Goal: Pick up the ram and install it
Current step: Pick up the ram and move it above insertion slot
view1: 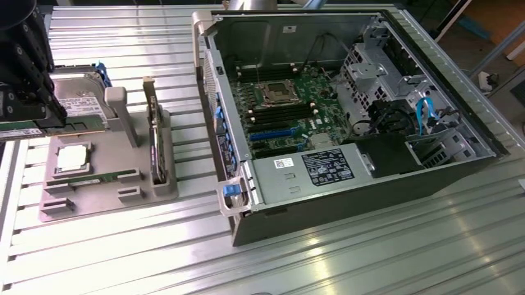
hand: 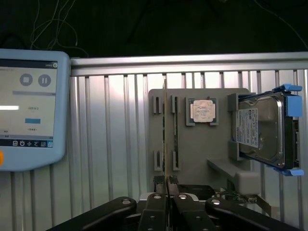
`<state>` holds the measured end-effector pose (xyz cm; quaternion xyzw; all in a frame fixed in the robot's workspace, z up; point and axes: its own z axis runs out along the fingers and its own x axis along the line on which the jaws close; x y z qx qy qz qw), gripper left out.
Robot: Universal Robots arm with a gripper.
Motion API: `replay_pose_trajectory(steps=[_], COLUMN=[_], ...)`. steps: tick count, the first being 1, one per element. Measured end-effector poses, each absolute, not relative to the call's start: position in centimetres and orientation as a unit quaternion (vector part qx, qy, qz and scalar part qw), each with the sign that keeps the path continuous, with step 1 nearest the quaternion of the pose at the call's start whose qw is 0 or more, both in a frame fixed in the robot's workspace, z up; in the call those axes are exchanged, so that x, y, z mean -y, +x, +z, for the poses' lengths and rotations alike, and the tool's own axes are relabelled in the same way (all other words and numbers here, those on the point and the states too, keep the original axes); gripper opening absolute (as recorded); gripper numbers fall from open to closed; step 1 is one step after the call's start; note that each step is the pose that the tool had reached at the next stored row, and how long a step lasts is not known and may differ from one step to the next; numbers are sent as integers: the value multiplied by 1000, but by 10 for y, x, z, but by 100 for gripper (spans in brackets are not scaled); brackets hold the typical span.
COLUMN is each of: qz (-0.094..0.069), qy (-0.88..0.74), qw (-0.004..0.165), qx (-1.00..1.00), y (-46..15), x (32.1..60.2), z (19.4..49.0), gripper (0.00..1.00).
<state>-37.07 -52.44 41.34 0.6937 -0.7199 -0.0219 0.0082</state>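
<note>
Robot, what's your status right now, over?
Pincer shut on the ram. Ram held over the grey holder, not yet in the computer. Upright dark card stands between ram and computer.

The ram [view1: 74,126] is green with a white label, the claw [hand: 167,186] black. The bench [view1: 369,246] is silver with long ribbed stripes; the holder [view1: 107,198] on it is grey.

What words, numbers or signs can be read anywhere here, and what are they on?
Signs on the touchscreen: a square stop and a pause in round buttons; its words are blurred.
White label on the hard drive: too small to read.
Black label on the power supply: too small to read.
Label on the ram: blurred.
Markings on the processor: unreadable.
No words can be quoted.
</note>
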Motion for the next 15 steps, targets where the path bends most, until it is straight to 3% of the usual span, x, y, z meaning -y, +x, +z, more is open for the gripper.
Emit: replay_pose_trajectory(steps=[15], qz=[-22], qy=[694], qw=[8], qx=[720], y=[-348], x=[524], z=[413], gripper=[12])
